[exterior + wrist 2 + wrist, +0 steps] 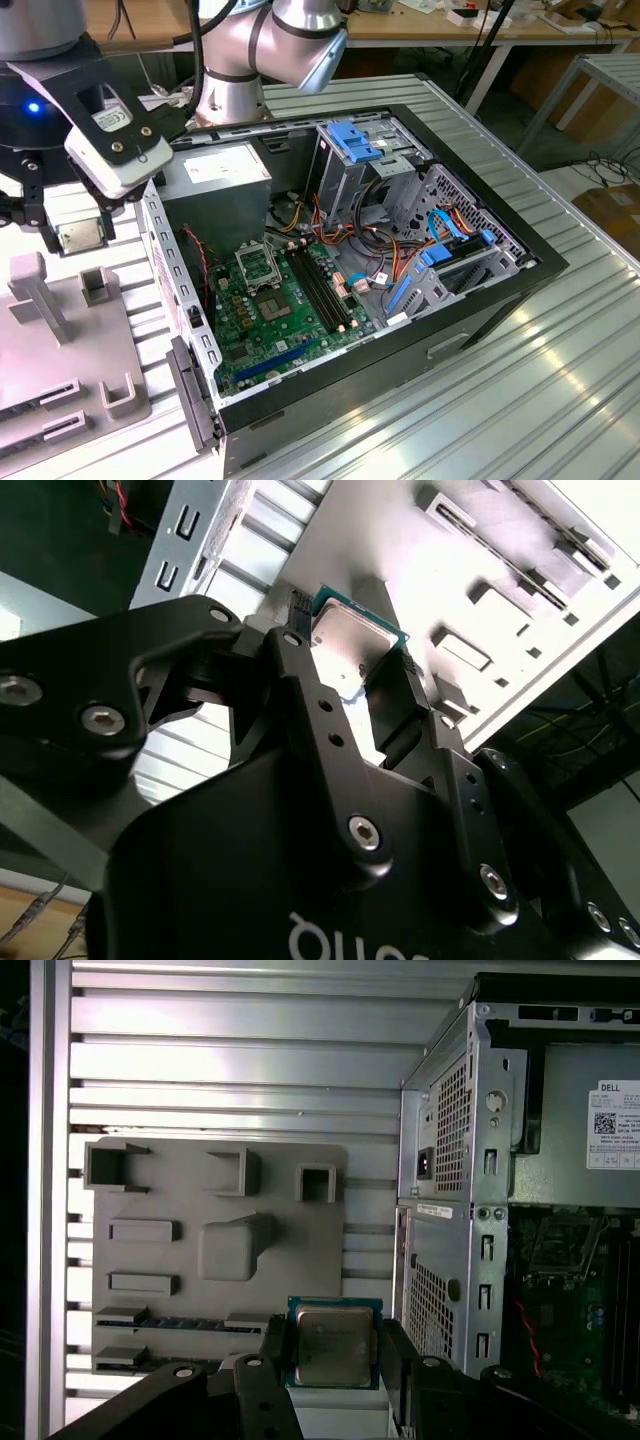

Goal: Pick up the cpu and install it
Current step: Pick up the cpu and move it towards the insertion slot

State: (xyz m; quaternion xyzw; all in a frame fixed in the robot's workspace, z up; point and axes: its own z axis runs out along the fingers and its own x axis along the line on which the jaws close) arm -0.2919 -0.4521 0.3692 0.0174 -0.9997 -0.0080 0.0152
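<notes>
The robot's silver arm reaches toward the exterior view's left, wrist bent downward. Its black tool hangs fingers-down, the two fingers clamped on opposite edges of the cpu, held flat between them in both wrist views.

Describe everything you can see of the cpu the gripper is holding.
The cpu, a small flat square chip with a dull silvery-grey metal top framed by a thin green board edge, is clamped by the black gripper, one finger on each of two opposite sides. Its top faces both wrist views. It hangs clear of the grey moulded fixture tray below, outside the open computer case.
</notes>
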